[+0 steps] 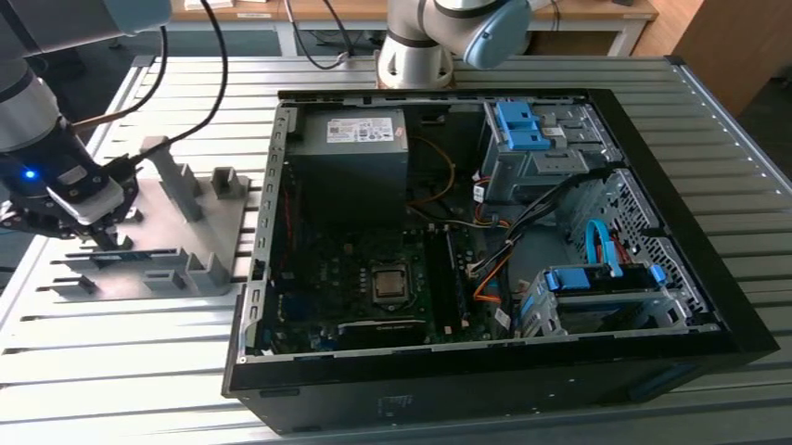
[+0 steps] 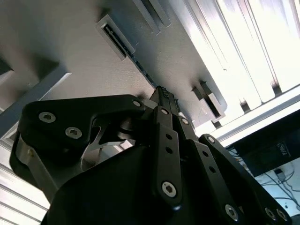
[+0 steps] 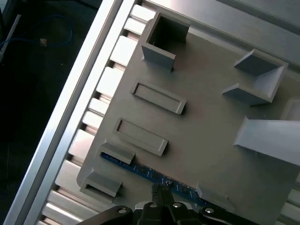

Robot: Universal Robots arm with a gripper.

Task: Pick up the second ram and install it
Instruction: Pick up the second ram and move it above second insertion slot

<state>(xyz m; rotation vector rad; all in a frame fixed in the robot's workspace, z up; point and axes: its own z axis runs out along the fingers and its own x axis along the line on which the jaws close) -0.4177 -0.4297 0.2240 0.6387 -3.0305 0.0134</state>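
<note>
Presently the arm's black metal pincer (image 3: 161, 191) stands directly over the second ram (image 3: 133, 167), a thin, long, narrow blue-green circuit-board stick. The stick stands on its long edge in a flat grey plastic fixture plate (image 3: 206, 136). Its ends are seated at two low grey plastic blocks (image 3: 115, 152). Its long axis runs close beside one edge of the plate and parallel to it, with one end near a rounded corner.

The pincer's tip meets the stick at about mid-length, coming from above and set across the long axis. In the first wrist view no offset to either side is apparent. In the second wrist view the tip (image 2: 162, 92) lines up with the stick's upper edge (image 2: 143, 71). It cannot be told whether the pincer is clamped on the stick or merely poised at it.

In the exterior view the plate lies on the slatted aluminium bench (image 1: 124, 371), just beside the open black computer case (image 1: 706, 306), which is toward the exterior view's right. The ram is in the fixture, not yet in the case.

The board's face shows small chips and pale markings. It appears straight and upright.
</note>
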